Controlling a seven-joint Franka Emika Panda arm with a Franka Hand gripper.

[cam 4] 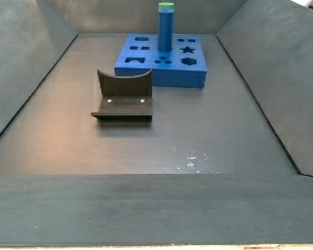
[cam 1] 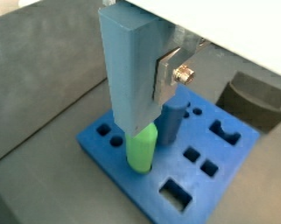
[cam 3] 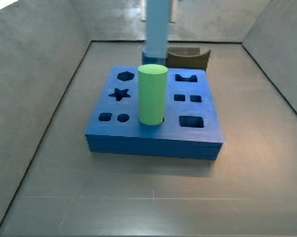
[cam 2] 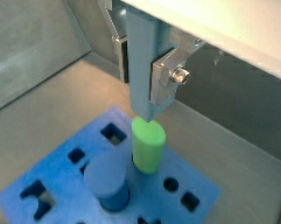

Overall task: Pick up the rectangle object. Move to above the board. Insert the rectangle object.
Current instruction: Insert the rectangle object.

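My gripper [cam 1: 137,77] is shut on the rectangle object [cam 1: 129,52], a tall light-blue bar held upright between the silver fingers [cam 2: 166,74]. The bar hangs above the board [cam 1: 143,188], a royal-blue block with dark shaped holes. Its lower end [cam 2: 146,101] is just over the top of a green cylinder [cam 2: 149,144] standing in the board. A darker blue cylinder [cam 1: 174,118] stands in the board beside the green one. In a side view the bar [cam 3: 158,28] runs out of the top of the frame above the board [cam 3: 151,139]; only the gripper's fingertips show in that view.
The dark fixture [cam 4: 122,98] stands on the grey floor beside the board [cam 4: 185,76], and also shows in a wrist view [cam 1: 257,98]. Sloping grey walls enclose the floor on all sides.
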